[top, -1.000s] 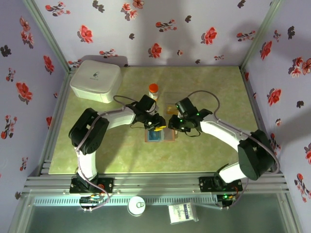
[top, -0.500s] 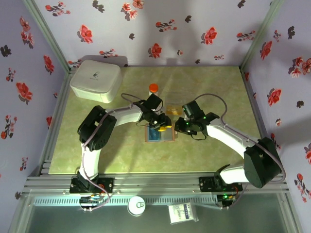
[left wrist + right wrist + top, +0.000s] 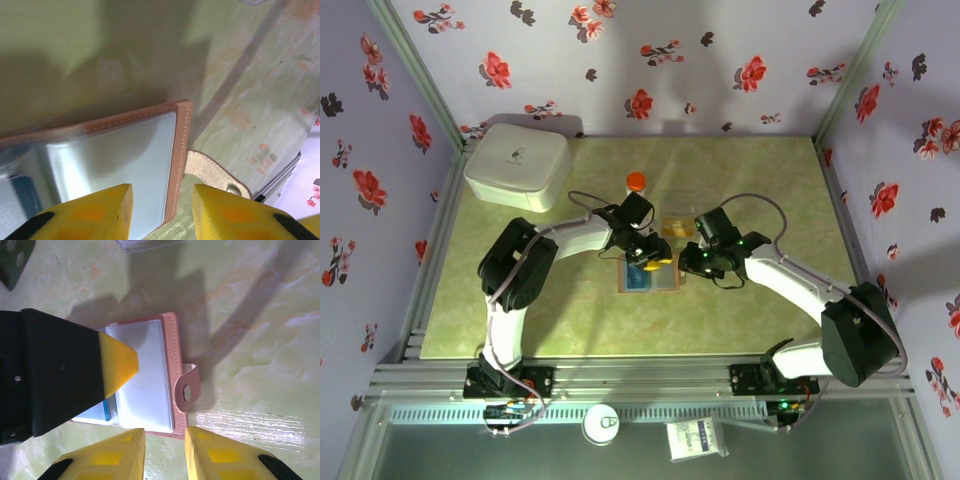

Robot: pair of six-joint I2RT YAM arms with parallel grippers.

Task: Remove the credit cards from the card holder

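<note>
The left fingers (image 3: pixel 95 212) are two blunt yellow plastic tips. They stand apart with nothing between them, just over the outer edge of the open card holder (image 3: pixel 125 150). In the right wrist view, one of them shows as a black block ending in a yellow wedge that points down onto the holder's glossy sleeve. Whether it touches the sleeve cannot be told.

The right fingers (image 3: pixel 112 455), yellow and faceted, are separated by a narrow gap that holds nothing. Their tips sit at the near edge of the holder.

The card holder lies flat and open at the middle of the desk (image 3: pixel 520 300), between the two arms. It has a reddish-brown, leather-like rim with a line of pale stitching. Inside are smooth, shiny grey-blue plastic sleeves. A small rounded clasp tab (image 3: pixel 187 385) with a round snap sticks out from one side and rests on the desk. A thin strip of a teal card (image 3: pixel 106 410) shows among the sleeves, tucked inside the holder.

The desk is a pale green, marbled, slightly glossy sheet. A clear plastic box (image 3: pixel 678 215) sits just beyond the holder, with an orange-capped bottle (image 3: pixel 636 183) behind it. A white rounded-square case (image 3: pixel 517 165) is in the far left corner. Lilac walls printed with red flowers surround the desk.
</note>
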